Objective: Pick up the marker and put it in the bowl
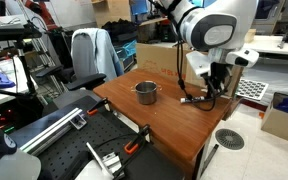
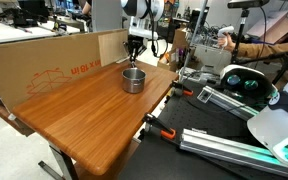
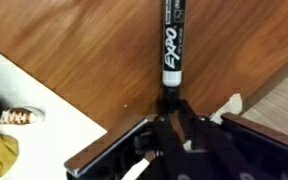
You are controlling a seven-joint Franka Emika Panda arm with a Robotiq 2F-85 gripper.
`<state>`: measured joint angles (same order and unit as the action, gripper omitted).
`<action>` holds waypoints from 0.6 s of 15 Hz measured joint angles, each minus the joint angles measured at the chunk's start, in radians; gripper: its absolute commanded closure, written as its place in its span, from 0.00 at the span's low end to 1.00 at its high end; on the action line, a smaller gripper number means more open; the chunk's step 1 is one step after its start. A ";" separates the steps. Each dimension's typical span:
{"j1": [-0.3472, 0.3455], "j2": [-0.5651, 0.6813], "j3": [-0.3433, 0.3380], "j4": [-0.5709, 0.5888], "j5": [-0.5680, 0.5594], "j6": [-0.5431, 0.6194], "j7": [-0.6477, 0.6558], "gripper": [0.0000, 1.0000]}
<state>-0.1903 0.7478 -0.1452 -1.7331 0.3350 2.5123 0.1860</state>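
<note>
Your claw [image 3: 172, 106] looks pinched on just the end of the black white-labelled marker [image 3: 173, 40], by the edge of the brown wooden table [image 3: 74, 40]. On the swing to the round shiny steel bowl [image 1: 146, 93], it could pivot loose and drop.

- The marker [image 3: 172, 40], black with a white EXPO label, is seen lengthwise against the wooden tabletop [image 3: 74, 40].
- The bowl [image 1: 146, 92], shiny steel, is stood upright.

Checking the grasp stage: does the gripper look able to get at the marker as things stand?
Likely yes. In the wrist view the marker lies on the table, its near end right at the gripper, nothing between them; the bowl stands well aside.
</note>
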 measured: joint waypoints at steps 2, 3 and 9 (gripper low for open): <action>-0.004 -0.002 0.001 0.000 0.000 0.000 0.000 0.95; -0.005 -0.005 0.001 0.000 0.000 0.000 0.000 0.95; -0.004 -0.078 0.025 -0.021 0.000 0.001 0.000 0.95</action>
<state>-0.1942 0.6702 -0.1199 -1.7539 0.3351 2.5130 0.1856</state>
